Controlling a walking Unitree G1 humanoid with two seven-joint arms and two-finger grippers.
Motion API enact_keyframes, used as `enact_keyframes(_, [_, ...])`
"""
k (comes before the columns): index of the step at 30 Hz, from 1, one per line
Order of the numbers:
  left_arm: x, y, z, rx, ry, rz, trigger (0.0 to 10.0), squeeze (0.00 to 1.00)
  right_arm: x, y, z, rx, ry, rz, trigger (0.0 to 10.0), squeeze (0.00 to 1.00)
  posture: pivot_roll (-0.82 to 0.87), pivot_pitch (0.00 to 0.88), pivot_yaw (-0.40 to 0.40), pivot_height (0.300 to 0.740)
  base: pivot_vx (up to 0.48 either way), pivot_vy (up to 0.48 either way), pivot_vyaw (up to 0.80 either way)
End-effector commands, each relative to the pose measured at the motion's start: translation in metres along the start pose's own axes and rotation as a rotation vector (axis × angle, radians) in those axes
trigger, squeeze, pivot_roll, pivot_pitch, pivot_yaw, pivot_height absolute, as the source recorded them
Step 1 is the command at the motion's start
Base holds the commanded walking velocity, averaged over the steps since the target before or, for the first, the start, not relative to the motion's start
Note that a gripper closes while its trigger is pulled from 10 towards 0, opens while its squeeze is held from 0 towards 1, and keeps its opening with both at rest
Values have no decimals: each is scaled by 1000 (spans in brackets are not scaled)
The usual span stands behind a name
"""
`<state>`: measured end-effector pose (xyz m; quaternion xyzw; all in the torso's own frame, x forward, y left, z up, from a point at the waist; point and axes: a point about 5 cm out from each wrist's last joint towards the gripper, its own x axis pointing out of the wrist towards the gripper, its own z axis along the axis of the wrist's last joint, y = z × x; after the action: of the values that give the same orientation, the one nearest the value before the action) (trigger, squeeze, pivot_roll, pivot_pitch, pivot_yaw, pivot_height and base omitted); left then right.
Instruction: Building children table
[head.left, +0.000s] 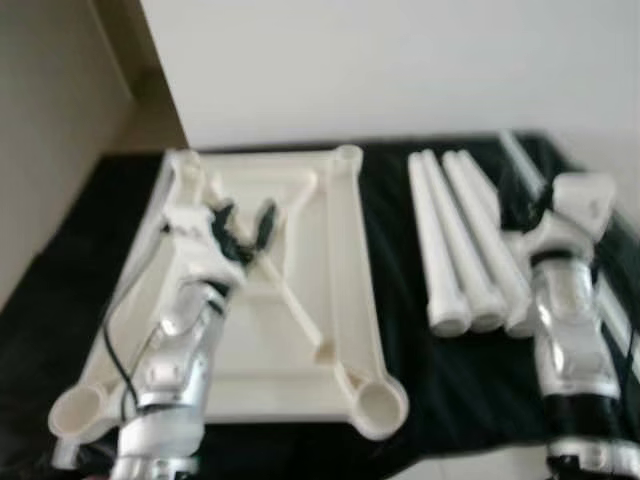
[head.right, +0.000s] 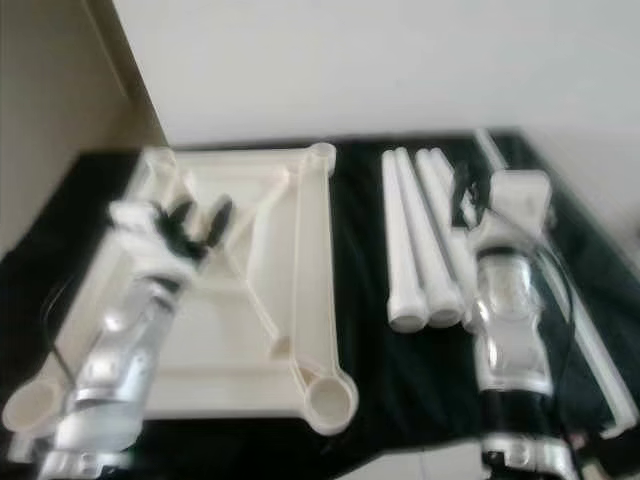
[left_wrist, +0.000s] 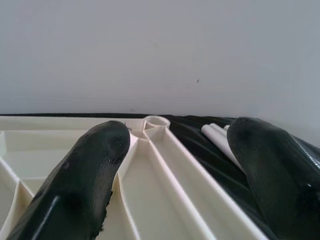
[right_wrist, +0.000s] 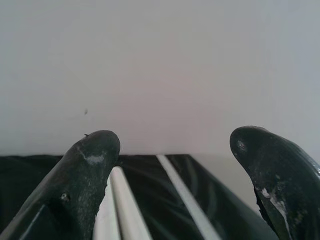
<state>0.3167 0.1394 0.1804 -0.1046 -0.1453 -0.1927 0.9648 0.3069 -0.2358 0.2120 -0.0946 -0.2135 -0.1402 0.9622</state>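
The cream tabletop (head.left: 352, 250) lies upside down on a black cloth, ribs up, with a round leg socket (head.left: 378, 405) at each corner. Four white legs (head.left: 455, 250) lie side by side on the cloth to its right. My left gripper (head.left: 245, 222) hovers open over the ribbed underside, left of centre, and its wrist view looks along a rib toward the far socket (left_wrist: 156, 121). My right gripper (right_wrist: 177, 142) is open just right of the legs, with one leg (right_wrist: 125, 205) below its fingers and nothing between them.
A thin white strip (head.left: 520, 160) lies on the black cloth (head.left: 400, 300) beyond the legs at the far right. A white wall (head.left: 380, 60) stands close behind. A beige panel (head.left: 50, 120) borders the left. The cloth's front edge is near me.
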Motion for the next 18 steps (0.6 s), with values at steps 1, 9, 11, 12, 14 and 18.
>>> enact_keyframes(1, [-2,9,0,13,18,38,10000,0,-1,7,1,13,-2,20,10000,0,-8,0,8,740,0,0,0])
enact_keyframes(9, [-4,12,-4,-24,45,44,10000,0,-4,10,-1,15,6,26,10000,0,-6,0,14,740,0,0,0])
enact_keyframes(11, [-4,12,-4,-19,51,42,10000,0,-4,10,-2,15,7,27,10000,0,-6,0,14,740,0,0,0])
enact_keyframes(12, [-4,12,-4,-19,51,42,10000,0,-4,10,-2,15,7,27,10000,0,-6,0,14,740,0,0,0])
enact_keyframes(14, [-4,12,-5,-17,56,38,10000,0,-5,11,-3,16,11,29,10000,0,-2,0,17,740,0,0,0])
enact_keyframes(18, [-4,12,-6,-14,61,34,10000,0,-6,12,-4,18,15,31,10000,0,-1,0,17,740,0,0,0])
